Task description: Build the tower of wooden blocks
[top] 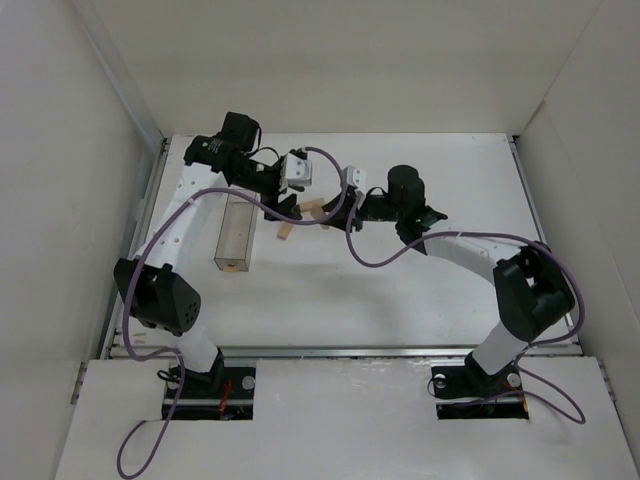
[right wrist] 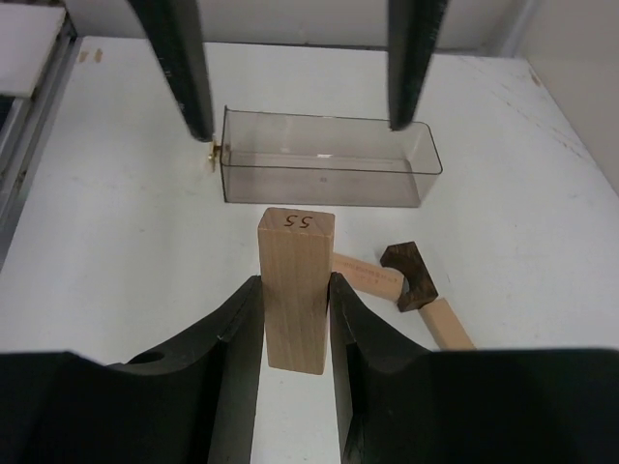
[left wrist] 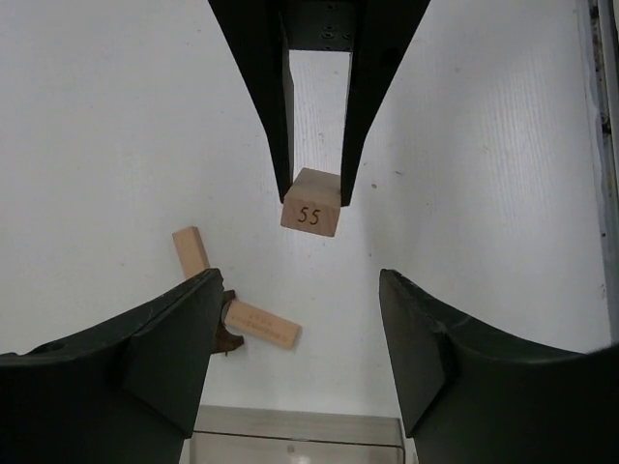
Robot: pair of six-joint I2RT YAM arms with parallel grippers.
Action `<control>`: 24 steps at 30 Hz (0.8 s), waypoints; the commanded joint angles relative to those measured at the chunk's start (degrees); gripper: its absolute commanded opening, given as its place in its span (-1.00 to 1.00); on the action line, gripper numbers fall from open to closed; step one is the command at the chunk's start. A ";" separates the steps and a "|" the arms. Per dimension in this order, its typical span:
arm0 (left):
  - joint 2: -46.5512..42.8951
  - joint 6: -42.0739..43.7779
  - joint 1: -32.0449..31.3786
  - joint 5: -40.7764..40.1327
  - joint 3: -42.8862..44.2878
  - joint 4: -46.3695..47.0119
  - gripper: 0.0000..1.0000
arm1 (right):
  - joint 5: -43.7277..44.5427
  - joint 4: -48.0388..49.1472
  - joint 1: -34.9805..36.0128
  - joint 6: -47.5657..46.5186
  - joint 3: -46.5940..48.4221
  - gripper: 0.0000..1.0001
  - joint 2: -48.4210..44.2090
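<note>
My right gripper [right wrist: 295, 285] is shut on an upright light-tan wood block [right wrist: 295, 290] marked 55, its lower end well above the white table. In the left wrist view the same block [left wrist: 311, 203] shows between the right fingers. My left gripper [left wrist: 300, 329] is open with nothing between its fingers, facing the held block from a short way off. Beside that block, two flat tan blocks [right wrist: 363, 275] [right wrist: 450, 324] lie on the table with a dark brown arched piece [right wrist: 411, 275] across them. From above, the two grippers [top: 283, 205] [top: 330, 212] face each other at mid-table.
A clear plastic box [right wrist: 329, 159] lies on its side behind the blocks, just under the left gripper; from above the box [top: 235, 235] lies left of the blocks. White walls enclose the table, and a metal rail [top: 350, 352] runs along its near edge.
</note>
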 commanded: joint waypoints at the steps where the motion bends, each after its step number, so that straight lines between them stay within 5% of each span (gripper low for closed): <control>1: 0.09 11.69 -0.69 4.11 0.92 -4.04 0.26 | -7.18 4.37 0.33 -6.44 -0.92 -0.98 -3.40; 6: 2.11 7.84 -6.30 -3.33 2.50 0.43 0.28 | -7.81 3.74 0.33 -8.20 -1.97 -0.98 -4.02; 10: 2.73 -0.86 -10.09 -6.69 3.03 4.92 0.03 | -7.28 4.79 0.33 -8.20 -2.50 -0.98 -3.49; 16: 3.26 -2.63 -10.10 -8.89 1.36 5.54 -0.11 | -6.75 5.33 -0.20 -7.68 -2.50 -0.98 -3.49; 24: 2.12 1.67 -10.10 -9.42 1.36 1.67 0.00 | -6.75 5.94 -0.72 -6.53 -3.02 -0.98 -3.49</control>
